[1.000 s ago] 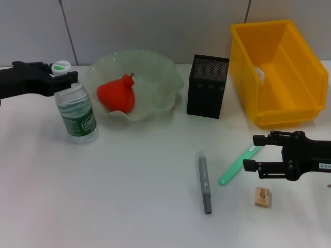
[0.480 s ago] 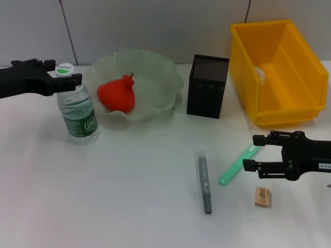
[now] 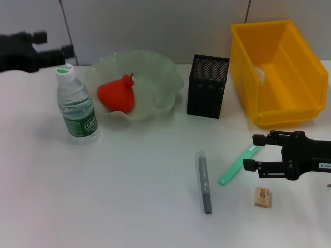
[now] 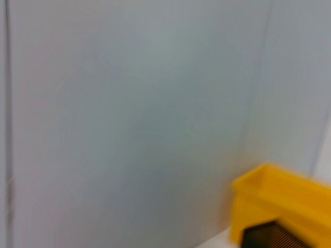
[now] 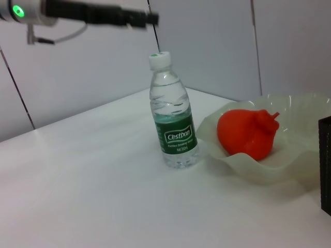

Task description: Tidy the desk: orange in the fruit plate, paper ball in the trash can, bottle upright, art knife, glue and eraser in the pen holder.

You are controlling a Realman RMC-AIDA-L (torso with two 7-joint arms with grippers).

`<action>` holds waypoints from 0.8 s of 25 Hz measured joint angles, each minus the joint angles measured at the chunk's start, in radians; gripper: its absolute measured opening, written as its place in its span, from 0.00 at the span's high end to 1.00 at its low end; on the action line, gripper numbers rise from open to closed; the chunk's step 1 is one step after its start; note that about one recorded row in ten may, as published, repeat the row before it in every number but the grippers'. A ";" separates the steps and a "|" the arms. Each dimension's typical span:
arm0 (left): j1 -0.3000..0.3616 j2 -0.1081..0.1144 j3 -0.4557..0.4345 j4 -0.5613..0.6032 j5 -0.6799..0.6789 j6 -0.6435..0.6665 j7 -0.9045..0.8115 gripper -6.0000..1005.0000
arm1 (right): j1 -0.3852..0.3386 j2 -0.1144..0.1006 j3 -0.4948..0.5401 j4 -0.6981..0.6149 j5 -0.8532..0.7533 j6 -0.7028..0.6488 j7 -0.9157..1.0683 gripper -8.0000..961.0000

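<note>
Both fingers point(image 3: 253, 153) open, empty.

The left gripper point(image 3: 54, 44) has let go — apparently — and lifted clear of the upright bottle point(image 3: 76, 106).

A plain white desk point(image 3: 129, 196) fills the lower part of the head view, smooth and matte, with soft, faint shadows under an even light. Behind it stands a pale grey wall point(image 3: 155, 26) made of flat panels, split by thin dark vertical seams point(image 3: 66, 33). The wrist views show the same grey panelled wall point(image 4: 129, 113) rising straight from the desk's far edge.
</note>
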 joint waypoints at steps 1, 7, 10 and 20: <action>0.007 0.004 -0.016 0.017 -0.035 0.045 0.000 0.16 | 0.000 0.000 0.000 0.000 0.000 0.000 0.000 0.18; 0.042 0.038 -0.039 -0.009 -0.194 0.370 0.030 0.16 | 0.012 -0.003 -0.007 0.003 0.000 -0.001 0.002 0.18; 0.044 0.034 -0.035 -0.052 -0.192 0.438 0.068 0.16 | 0.018 -0.004 -0.009 0.004 0.000 -0.001 0.002 0.18; 0.045 0.027 0.034 -0.367 -0.150 0.523 0.385 0.16 | 0.047 0.001 -0.011 0.008 0.000 -0.005 0.032 0.18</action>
